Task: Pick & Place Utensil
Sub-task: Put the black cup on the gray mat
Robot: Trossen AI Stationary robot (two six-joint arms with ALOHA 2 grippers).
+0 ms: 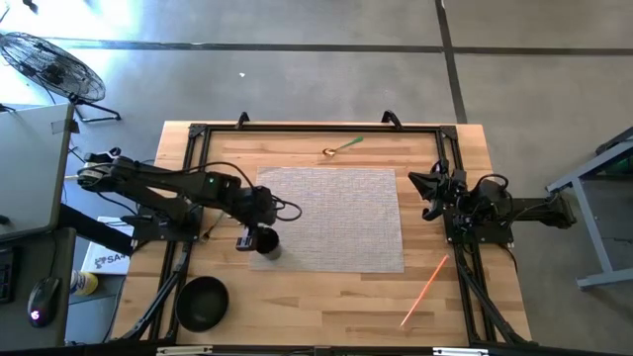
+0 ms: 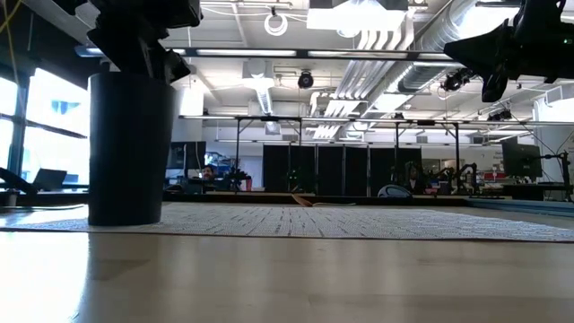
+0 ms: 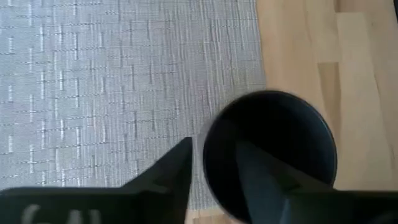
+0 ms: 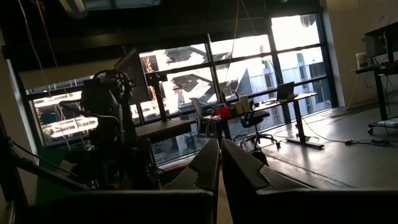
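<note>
A dark cup (image 1: 267,243) stands upright by its base on the near left corner of the grey woven placemat (image 1: 336,213); the low view shows it as a tall dark cylinder (image 2: 126,148). My left gripper (image 3: 213,149) is above it, open. One finger (image 3: 267,183) reaches inside the cup's mouth. The other finger (image 3: 171,177) stands outside the wall, with a sliver of mat showing between them. A spoon with a green handle (image 1: 343,147) lies on the wood just beyond the mat's far edge. My right gripper (image 4: 219,171) is shut and empty, held high at the table's right side (image 1: 432,193).
A black bowl (image 1: 203,302) sits on the wood near the table's near left corner. A thin orange stick (image 1: 425,289) lies slanted at the near right. A black frame (image 1: 316,127) runs along the far edge and both sides.
</note>
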